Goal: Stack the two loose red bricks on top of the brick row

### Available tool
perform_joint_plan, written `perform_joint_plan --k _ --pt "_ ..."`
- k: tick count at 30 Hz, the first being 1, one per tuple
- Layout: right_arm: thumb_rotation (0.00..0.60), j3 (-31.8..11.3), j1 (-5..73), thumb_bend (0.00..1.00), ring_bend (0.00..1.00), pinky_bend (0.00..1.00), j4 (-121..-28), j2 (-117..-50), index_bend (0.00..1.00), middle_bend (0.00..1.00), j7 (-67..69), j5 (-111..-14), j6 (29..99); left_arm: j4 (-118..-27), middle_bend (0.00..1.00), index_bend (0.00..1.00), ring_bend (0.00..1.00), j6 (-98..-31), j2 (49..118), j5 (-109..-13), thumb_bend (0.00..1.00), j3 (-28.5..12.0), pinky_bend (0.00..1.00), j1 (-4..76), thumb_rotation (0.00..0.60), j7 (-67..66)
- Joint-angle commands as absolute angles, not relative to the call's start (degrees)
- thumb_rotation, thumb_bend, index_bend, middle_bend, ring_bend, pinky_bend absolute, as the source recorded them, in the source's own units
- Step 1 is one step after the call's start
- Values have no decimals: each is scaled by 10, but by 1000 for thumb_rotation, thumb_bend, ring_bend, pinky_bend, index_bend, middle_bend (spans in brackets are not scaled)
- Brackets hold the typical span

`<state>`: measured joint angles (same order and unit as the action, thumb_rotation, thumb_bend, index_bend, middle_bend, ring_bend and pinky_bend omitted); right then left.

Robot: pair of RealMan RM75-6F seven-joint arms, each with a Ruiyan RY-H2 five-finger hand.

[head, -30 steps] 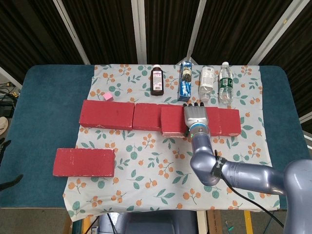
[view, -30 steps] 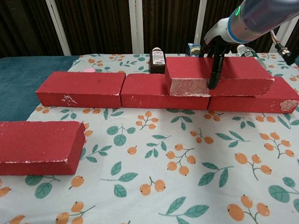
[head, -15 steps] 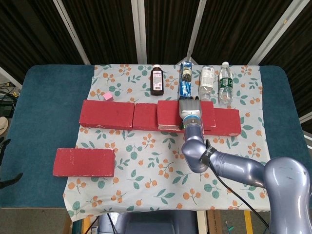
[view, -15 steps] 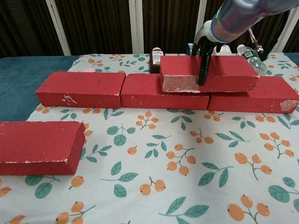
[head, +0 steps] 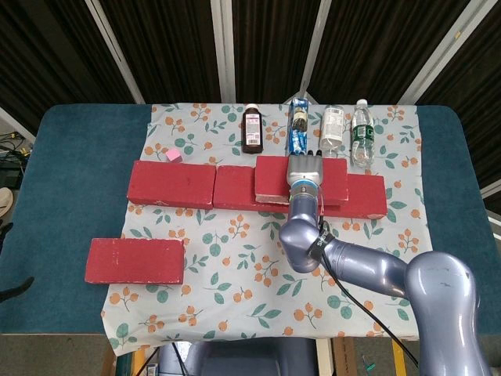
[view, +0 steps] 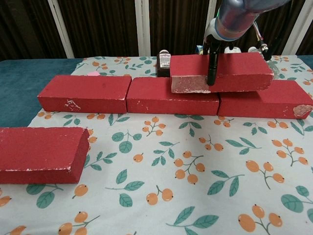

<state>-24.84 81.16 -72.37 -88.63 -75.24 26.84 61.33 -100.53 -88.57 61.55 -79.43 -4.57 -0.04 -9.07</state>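
A row of three red bricks (head: 171, 184) (view: 83, 93) lies across the floral cloth. My right hand (head: 305, 168) (view: 214, 46) grips a loose red brick (head: 272, 178) (view: 242, 71) from above, one of its fingers (view: 211, 68) running down the brick's near face. This brick sits level over the joint between the middle brick (view: 171, 100) and the right brick (view: 266, 103); whether it touches them I cannot tell. The other loose red brick (head: 135, 261) (view: 39, 154) lies flat at the near left. My left hand's fingertips show at the left edge of the head view.
Along the back of the cloth lie a brown bottle (head: 252, 129), a blue box (head: 297, 129) and two clear bottles (head: 332, 133) (head: 361, 131), just behind the held brick. A small pink cube (head: 173, 156) lies behind the left brick. The teal table (head: 70, 172) surrounds the cloth.
My right hand has carried the brick away from me and slightly left, from overhanging the row's front to sitting over its top.
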Motion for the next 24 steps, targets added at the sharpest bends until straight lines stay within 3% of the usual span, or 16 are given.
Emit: perform_joint_plan --k 1,24 --pt "600 -256 808 150 92 0 -721 -891 235 289 -758 265 612 -1005 52 119 0 -887 615 -794 0 -46 136 -1 600 -89" --pt "600 -289 772 150 92 0 -686 -914 236 289 -789 255 592 -1010 52 119 0 -885 620 -790 0 -44 136 2 600 -105"
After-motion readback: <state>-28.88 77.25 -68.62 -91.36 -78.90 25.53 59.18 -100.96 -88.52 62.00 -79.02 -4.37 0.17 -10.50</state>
